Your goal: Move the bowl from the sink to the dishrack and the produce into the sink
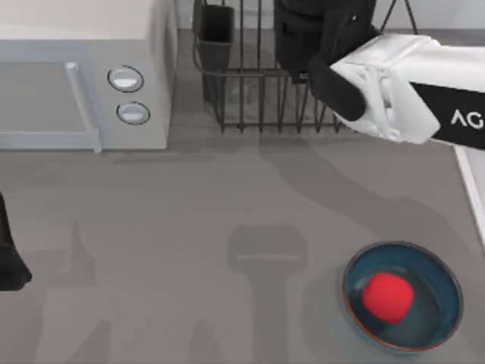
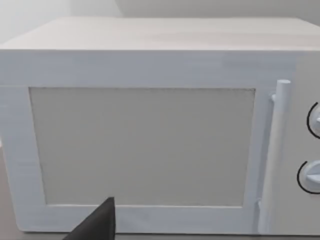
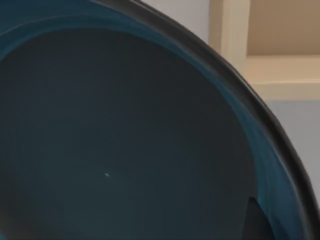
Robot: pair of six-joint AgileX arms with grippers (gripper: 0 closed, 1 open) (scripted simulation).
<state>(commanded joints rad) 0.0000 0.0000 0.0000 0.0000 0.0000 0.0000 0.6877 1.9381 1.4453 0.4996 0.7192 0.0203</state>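
The bowl (image 3: 125, 140) sits very close in the right wrist view, its teal-blue inside facing the camera, with one dark fingertip (image 3: 257, 222) lying against its wall. My right gripper (image 1: 318, 38) is held over the dishrack (image 1: 258, 98) at the back of the table, shut on the bowl. The red produce (image 1: 388, 296) lies in a wide, shallow blue dish (image 1: 447, 280) at the front right. The sink's white rim (image 1: 471, 189) runs along the right edge. My left arm (image 1: 9, 258) is parked at the left edge.
A white microwave (image 1: 76, 76) with two round knobs stands at the back left and also faces the left wrist camera (image 2: 150, 145). A black utensil cup (image 1: 216, 34) stands at the rack's left corner. Grey tabletop (image 1: 189, 227) spreads across the middle.
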